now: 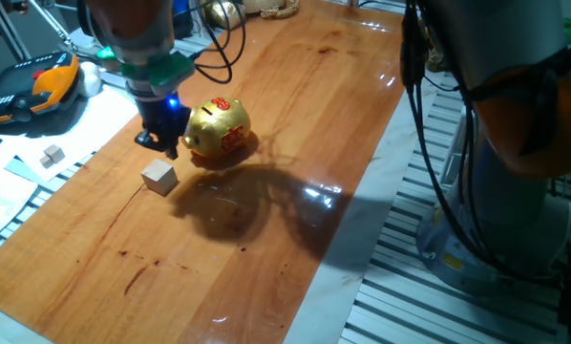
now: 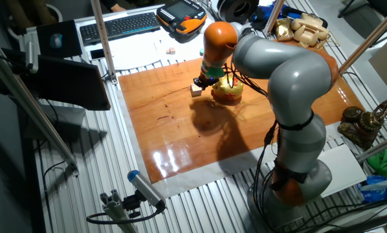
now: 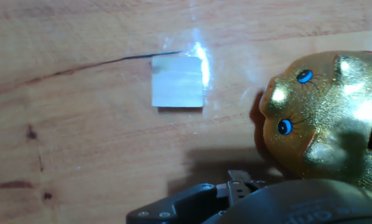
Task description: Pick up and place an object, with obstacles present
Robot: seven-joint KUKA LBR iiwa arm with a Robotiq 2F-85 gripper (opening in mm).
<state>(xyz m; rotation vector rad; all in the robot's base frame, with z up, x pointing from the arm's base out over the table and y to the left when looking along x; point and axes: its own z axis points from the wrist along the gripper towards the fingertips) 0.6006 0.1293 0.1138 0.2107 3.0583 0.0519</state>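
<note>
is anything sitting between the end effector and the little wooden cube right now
Nothing visible does. The end effector hangs just behind the wooden cube, with bare table between them. The gold piggy bank stands off to the side, apart from the cube.

The big robot arm (image 2: 290,84) is made of fat, round, smooth grey parts with shiny orange rings where they join. Black cables (image 1: 414,86) hang along its side. Near its end sits a green ring (image 1: 157,69), and below that the small black gripper (image 1: 161,129) shows a tiny blue light.
</note>
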